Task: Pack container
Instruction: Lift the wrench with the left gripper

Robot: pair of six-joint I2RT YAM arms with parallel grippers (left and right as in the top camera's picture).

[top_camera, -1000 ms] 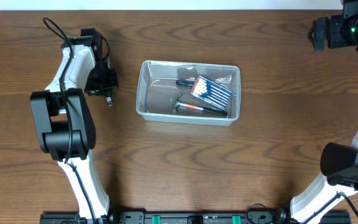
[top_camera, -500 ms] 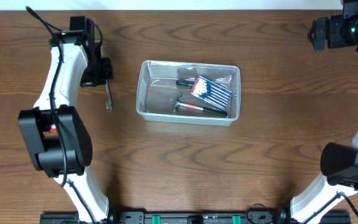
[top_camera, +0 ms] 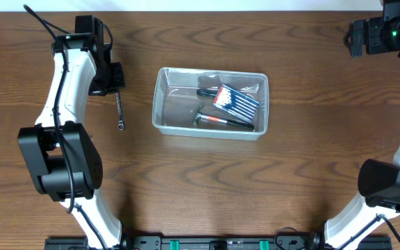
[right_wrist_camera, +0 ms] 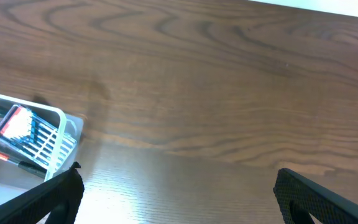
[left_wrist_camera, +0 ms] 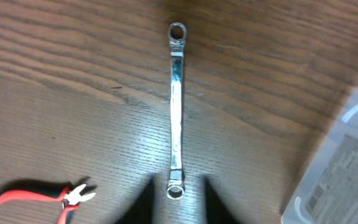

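The container (top_camera: pixel 157 104), a clear rectangular bin with rounded corners, sits on the wooden table (top_camera: pixel 207 187) a little above centre in the overhead view, its long side running left to right. Inside it, towards the right half, lie a blue striped pack (top_camera: pixel 236 103) set at a slant, a black-and-red tool (top_camera: pixel 221 121) along the near wall, and a dark-handled item (top_camera: pixel 205 92) partly hidden by the pack. Left of the bin, near it but apart, a double-ended ring wrench (top_camera: pixel 119 111) lies flat on the wood. The left gripper (left_wrist_camera: pixel 178 205) hangs well above the wrench's middle, its jaws partly open, gripping nothing. Red-handled pliers (left_wrist_camera: pixel 42 196) lie off to one side in the left wrist view. The right gripper (right_wrist_camera: pixel 178 180) is at the table's far right corner, well apart from the bin, its jaws spread wide and holding nothing.
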